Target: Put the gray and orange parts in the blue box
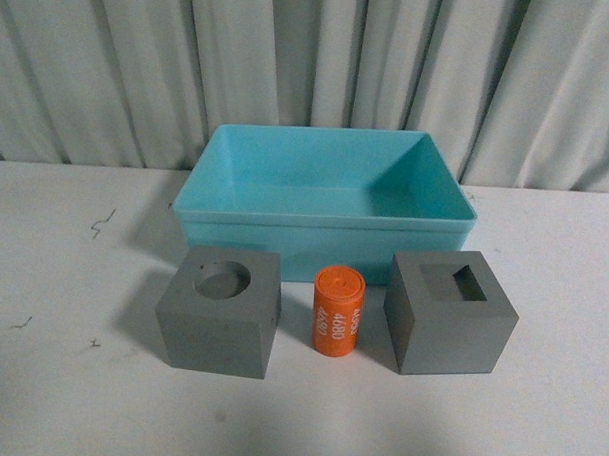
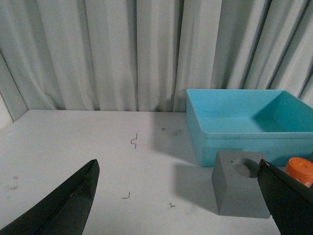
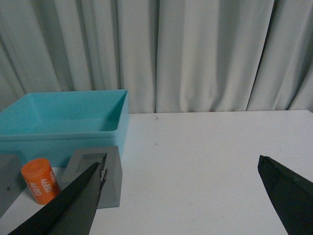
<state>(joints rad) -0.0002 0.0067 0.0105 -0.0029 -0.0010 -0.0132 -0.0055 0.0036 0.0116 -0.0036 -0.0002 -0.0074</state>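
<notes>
Orange cylinder with white "4680" print is standing upright, long axis vertical, between the round-recessed matte gray cube and the square-recessed matte gray cube, just before the light blue plastic bin. All are sitting on a scuffed white table; pale pleated curtains are hanging behind. The left gripper and right gripper are hovering spread wide, gripping nothing.

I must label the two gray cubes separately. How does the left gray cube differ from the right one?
The left cube has a round recess in its top; the right cube has a square one. Both cubes face the camera nearly squarely, showing two sides. Both are matte gray, similar in size, upright on the table, flanking the orange cylinder.
</notes>
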